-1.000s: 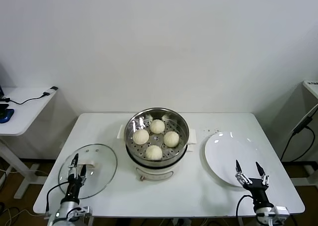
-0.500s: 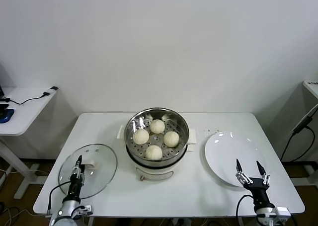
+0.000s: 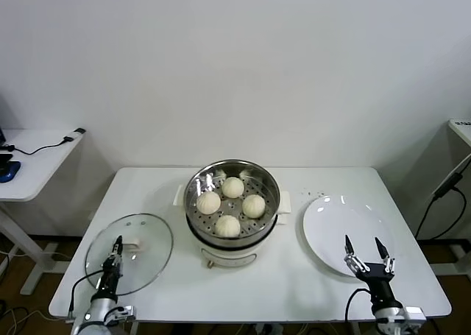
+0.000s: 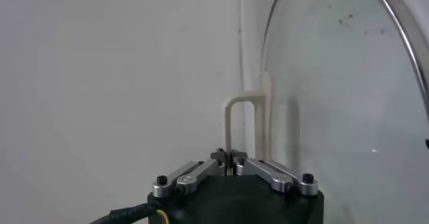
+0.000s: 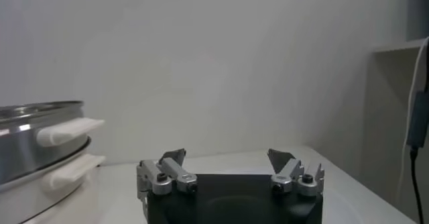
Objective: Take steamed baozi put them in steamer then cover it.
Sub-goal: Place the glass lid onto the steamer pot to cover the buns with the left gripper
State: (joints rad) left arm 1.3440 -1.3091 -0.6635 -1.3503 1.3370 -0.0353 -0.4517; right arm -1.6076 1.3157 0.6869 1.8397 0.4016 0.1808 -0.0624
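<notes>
Four cream-white baozi (image 3: 228, 225) sit in the perforated basket of the steel steamer (image 3: 193, 188) at the table's middle. The steamer's wall and white handles also show in the right wrist view (image 5: 33, 145). The glass lid (image 3: 140, 261) lies on the table at the front left. My left gripper (image 3: 116, 251) is over the lid. In the left wrist view the left gripper (image 4: 230, 157) is shut on the lid's thin cream handle (image 4: 231, 121). My right gripper (image 3: 363, 248) is open and empty at the front edge of the white plate (image 3: 331, 221). The right wrist view shows the right gripper (image 5: 226, 157) with jaws wide apart.
The white plate lies to the right of the steamer with nothing on it. A side desk (image 3: 33, 158) with cables stands at the far left. The table's front edge (image 3: 250, 305) runs just behind both grippers.
My left gripper's fingers have closed together over the lid, and the lid has shifted slightly left. My right gripper has drifted a little left.
</notes>
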